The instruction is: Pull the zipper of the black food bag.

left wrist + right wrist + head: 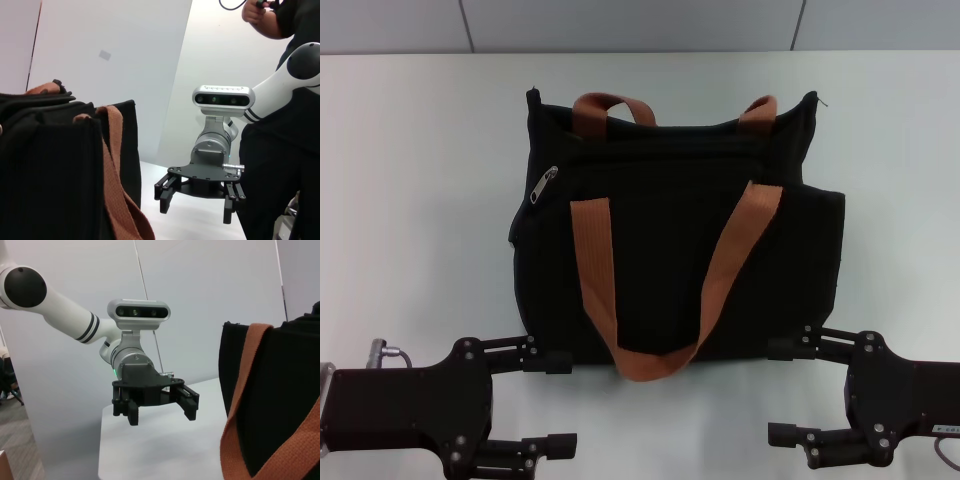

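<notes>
The black food bag lies on the white table, with its orange-brown handle draped down the near face. The zipper, a small silver pull tab, sits at the bag's upper left. My left gripper is open and empty at the bag's near left corner. My right gripper is open and empty at the near right corner. The left wrist view shows the bag's side and the right gripper. The right wrist view shows the bag and the left gripper.
A grey wall runs behind the table's far edge. A person in black stands past the table on my right side. A small silver fitting shows by my left arm.
</notes>
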Motion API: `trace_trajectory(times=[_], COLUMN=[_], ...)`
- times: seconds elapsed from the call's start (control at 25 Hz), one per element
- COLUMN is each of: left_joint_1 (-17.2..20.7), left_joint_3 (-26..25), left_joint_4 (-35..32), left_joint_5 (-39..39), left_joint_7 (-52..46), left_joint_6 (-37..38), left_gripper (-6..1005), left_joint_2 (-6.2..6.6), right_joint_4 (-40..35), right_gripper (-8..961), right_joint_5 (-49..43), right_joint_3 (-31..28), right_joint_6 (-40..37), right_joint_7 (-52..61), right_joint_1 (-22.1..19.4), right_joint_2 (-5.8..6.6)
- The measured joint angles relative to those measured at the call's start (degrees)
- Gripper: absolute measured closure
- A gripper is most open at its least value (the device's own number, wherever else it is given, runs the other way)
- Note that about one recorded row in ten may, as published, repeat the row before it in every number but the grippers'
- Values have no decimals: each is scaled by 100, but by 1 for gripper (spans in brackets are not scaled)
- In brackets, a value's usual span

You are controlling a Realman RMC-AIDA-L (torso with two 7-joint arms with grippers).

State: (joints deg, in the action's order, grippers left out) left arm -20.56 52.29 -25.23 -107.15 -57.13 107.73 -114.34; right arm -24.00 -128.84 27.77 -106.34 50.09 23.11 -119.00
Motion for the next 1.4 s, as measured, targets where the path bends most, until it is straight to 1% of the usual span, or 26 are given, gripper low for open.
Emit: trace_trajectory(times=[0.64,0.92,0.96,1.0,1.04,1.16,1.2,1.24,1.32,1.4], left_joint_1=[6,-20,-38,-74,-74,-133,-146,-146,-158,-194], left_joint_3=[-7,-69,-135,-340,-340,-918,-1269,-1269,-1542,-1828], left_joint_4=[0,0,0,-6,-6,-36,-45,-45,-42,-35], left_joint_5=[20,36,39,45,45,159,519,519,876,1110], left_joint_7=[0,25,39,80,80,278,340,340,324,296], left_joint_6=[1,71,129,271,271,606,618,618,548,479], left_gripper=[242,248,249,250,251,254,255,256,258,260], left_joint_2=[-1,-52,-71,-106,-106,-185,-251,-251,-263,-206], right_joint_4=[0,0,0,0,0,0,0,0,0,0], right_gripper=[121,121,121,121,121,121,121,121,121,121], right_joint_5=[0,0,0,0,0,0,0,0,0,0], right_joint_3=[0,0,0,0,0,0,0,0,0,0], right_joint_6=[3,6,7,8,9,14,15,17,18,18], right_joint_7=[0,0,0,0,0,0,0,0,0,0], right_joint_1=[-7,-13,-16,-20,-25,-37,-37,-37,-37,-38], right_joint_2=[0,0,0,0,0,0,0,0,0,0])
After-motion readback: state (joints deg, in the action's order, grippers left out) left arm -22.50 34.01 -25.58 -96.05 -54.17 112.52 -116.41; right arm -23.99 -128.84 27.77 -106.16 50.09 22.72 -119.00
